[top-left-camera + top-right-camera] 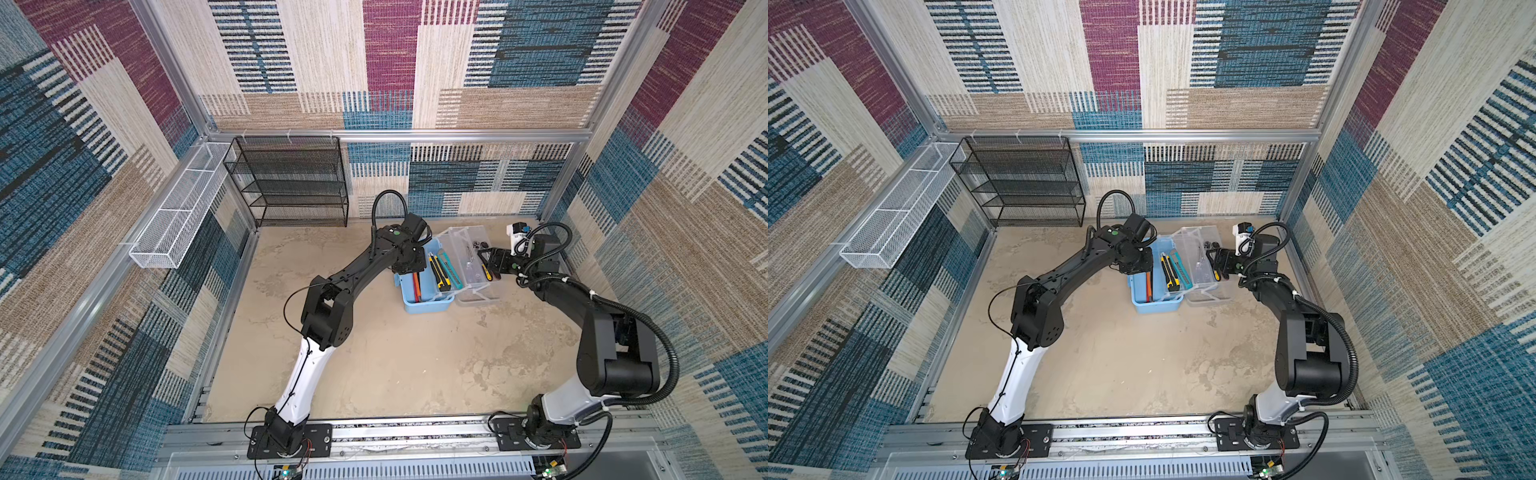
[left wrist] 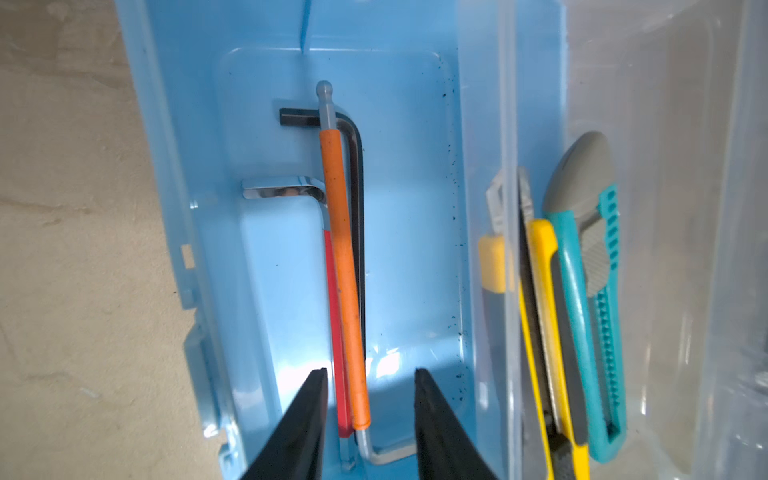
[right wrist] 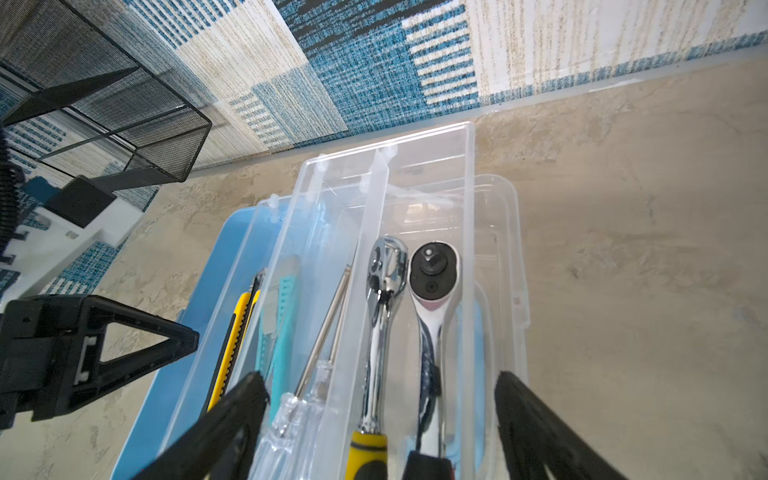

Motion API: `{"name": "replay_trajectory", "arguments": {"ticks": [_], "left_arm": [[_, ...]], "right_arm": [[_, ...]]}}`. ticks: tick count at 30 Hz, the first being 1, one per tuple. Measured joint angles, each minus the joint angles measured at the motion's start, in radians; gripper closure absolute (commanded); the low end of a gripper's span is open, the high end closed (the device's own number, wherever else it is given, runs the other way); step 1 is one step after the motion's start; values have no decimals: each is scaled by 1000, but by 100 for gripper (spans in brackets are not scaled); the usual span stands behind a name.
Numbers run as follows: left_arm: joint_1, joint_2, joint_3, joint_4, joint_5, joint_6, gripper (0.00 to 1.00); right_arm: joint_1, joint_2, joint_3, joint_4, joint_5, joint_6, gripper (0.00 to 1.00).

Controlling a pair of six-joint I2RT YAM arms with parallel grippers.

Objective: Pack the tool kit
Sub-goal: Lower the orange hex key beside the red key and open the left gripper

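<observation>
The light blue toolbox point(image 1: 424, 306) point(image 1: 1156, 308) stands open at the back of the table. On its floor lie three overlapping hex keys: orange-sleeved point(image 2: 343, 249), red-sleeved point(image 2: 332, 311) and black point(image 2: 360, 187). My left gripper point(image 2: 370, 374) point(image 1: 409, 268) hangs open just above them, touching none. A clear tray point(image 1: 467, 245) point(image 3: 467, 249) rests across the box. It holds a yellow utility knife point(image 2: 540, 311), a teal one point(image 2: 590, 291), clear-handled screwdrivers point(image 3: 320, 353) and two ratchets point(image 3: 384, 291) point(image 3: 432, 291). My right gripper point(image 3: 380, 382) point(image 1: 490, 264) stands wide open astride the tray's near end.
A black wire-mesh rack point(image 1: 291, 183) stands against the back wall, and a long white mesh basket point(image 1: 178, 212) hangs on the left wall. The clear lid point(image 1: 478, 297) lies open to the right of the box. Both arms crowd the box from either side.
</observation>
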Motion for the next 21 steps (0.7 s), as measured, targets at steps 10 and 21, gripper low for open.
{"name": "replay_trajectory", "arguments": {"ticks": [10, 21], "left_arm": [[0, -58, -13, 0, -30, 0, 43], [0, -163, -143, 8, -83, 11, 43]], "right_arm": [[0, 14, 7, 0, -10, 0, 12], [0, 61, 42, 1, -60, -8, 14]]}}
